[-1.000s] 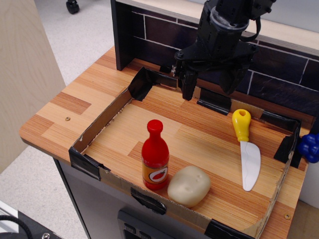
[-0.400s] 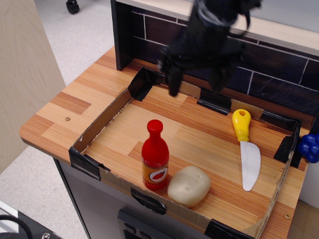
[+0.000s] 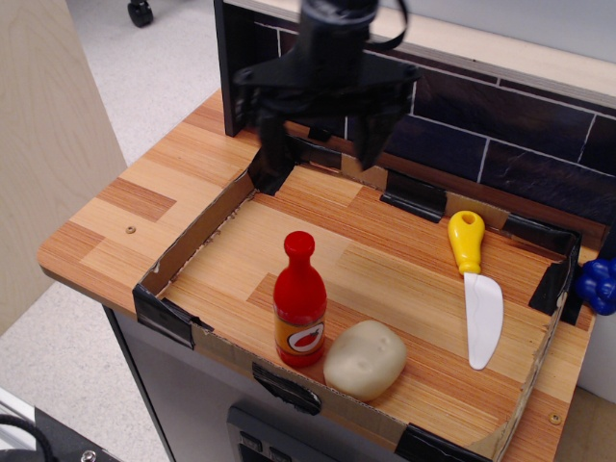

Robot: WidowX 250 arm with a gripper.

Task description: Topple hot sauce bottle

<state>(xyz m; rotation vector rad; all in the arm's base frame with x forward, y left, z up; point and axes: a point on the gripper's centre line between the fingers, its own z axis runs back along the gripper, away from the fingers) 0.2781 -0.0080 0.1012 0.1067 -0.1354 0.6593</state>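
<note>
The hot sauce bottle [image 3: 299, 300] is red with a round red cap and an orange label band. It stands upright near the front edge of the cardboard tray [image 3: 192, 236]. My black gripper [image 3: 320, 144] hangs above the tray's back left corner, well behind and above the bottle. Its two fingers [image 3: 270, 144] are spread wide apart with nothing between them.
A beige potato-like lump [image 3: 365, 359] sits right next to the bottle on its right. A white toy knife with a yellow handle [image 3: 474, 284] lies at the right. A dark tiled wall [image 3: 500, 135] stands behind the tray. A blue object [image 3: 600, 285] is at the right edge.
My gripper has swung left along the back of the tray, from above the middle back to the back left corner. The bottle, lump and knife have not moved.
</note>
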